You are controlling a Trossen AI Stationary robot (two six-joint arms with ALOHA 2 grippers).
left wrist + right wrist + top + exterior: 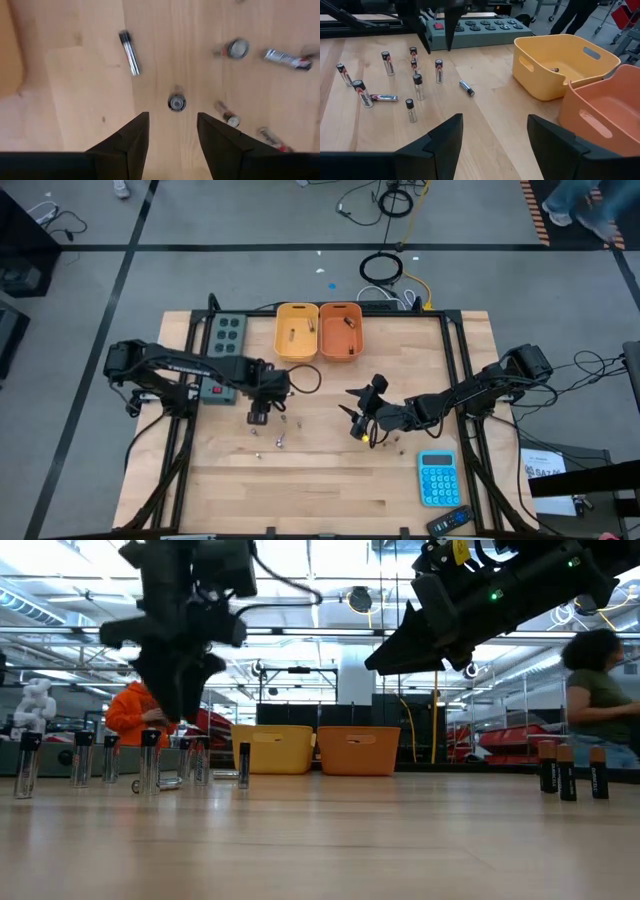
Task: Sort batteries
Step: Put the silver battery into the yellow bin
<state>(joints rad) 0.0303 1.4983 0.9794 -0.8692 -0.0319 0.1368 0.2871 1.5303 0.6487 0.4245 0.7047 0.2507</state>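
Note:
Several small batteries [276, 436] stand or lie on the wooden table [330, 490] left of centre; they also show in the right wrist view [415, 85]. A few more batteries [570, 770] stand near my right arm. My left gripper [172, 145] is open and points down above the left cluster. One upright battery [176, 102] stands just beyond its fingertips, and one lies flat [129, 59]. My right gripper [495, 145] is open and empty at table centre [352, 410], facing the left cluster and the bins. Two batteries lie in the yellow bin.
A yellow bin [297, 330] and an orange bin [341, 330] stand side by side at the far edge. A grey power strip [225, 335] lies at the far left. A blue calculator [437, 478] lies at the near right. People show in the room behind.

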